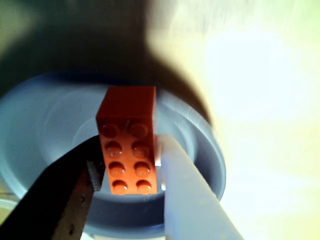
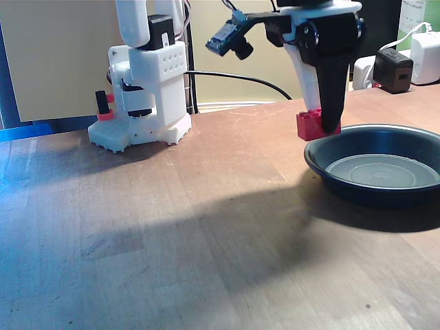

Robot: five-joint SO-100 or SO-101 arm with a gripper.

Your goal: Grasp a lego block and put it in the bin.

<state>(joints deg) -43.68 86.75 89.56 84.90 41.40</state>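
A small red lego block (image 1: 128, 145) with two rows of studs is pinched between my dark finger (image 1: 60, 195) and my white finger (image 1: 190, 200). My gripper (image 2: 319, 125) is shut on the lego block (image 2: 309, 126) and holds it in the air. In the fixed view it hangs just above the left rim of the bin (image 2: 344, 179), a wide dark round dish. The wrist view shows the bin (image 1: 45, 125) directly beneath the block, its flat bottom bare.
The arm's white base (image 2: 144, 103) stands at the back left of the wooden table (image 2: 172, 234). Black and white power adapters (image 2: 405, 62) with cables sit at the back right, behind the bin.
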